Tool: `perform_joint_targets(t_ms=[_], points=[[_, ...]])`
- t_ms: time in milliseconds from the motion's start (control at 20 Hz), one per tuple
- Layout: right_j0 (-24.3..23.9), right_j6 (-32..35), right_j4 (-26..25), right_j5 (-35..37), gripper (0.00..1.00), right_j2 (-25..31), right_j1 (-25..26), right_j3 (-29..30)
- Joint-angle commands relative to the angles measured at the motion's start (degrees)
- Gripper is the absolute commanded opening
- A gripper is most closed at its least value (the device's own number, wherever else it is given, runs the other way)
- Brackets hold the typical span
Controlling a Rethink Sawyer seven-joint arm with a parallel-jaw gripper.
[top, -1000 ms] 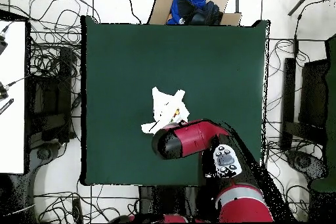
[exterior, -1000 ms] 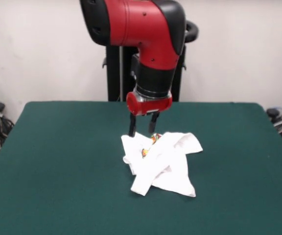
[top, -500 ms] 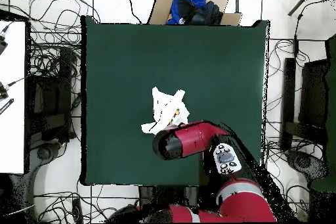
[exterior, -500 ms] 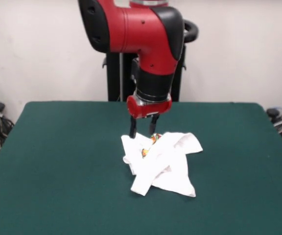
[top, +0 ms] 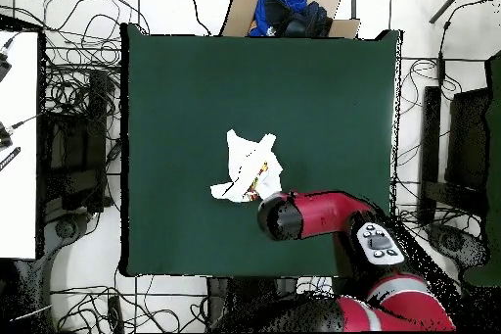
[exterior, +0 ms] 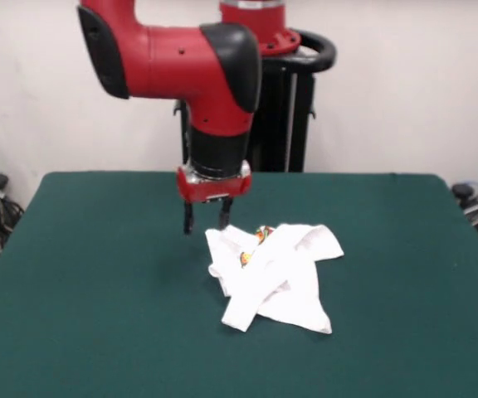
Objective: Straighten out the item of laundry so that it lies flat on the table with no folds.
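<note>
We have just swung our gripper point(exterior: 206, 220) sideways off the crumpled T-shirt point(exterior: 274, 274), its jaws apart and empty above the green tabletop point(exterior: 98, 274), so the shirt lies mid-table, folded over itself and not yet straightened.

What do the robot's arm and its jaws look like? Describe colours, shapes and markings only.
The arm is glossy red with rounded black joint covers, thick and tubular. A black cylindrical wrist ends in a red collar. The gripper has two thin dark jaws. In the overhead view, a grey button panel sits on one link.
</note>
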Motion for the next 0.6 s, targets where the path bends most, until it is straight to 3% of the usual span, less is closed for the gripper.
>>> perform_joint_targets(t_ms=[50,600], points=[[-0.12,0.34,-2.67,1.66,1.0,2.46,2.95,-3.02],[-1.98,0.63,-1.27,1.46,1.0,5.61,3.67,-0.92]])
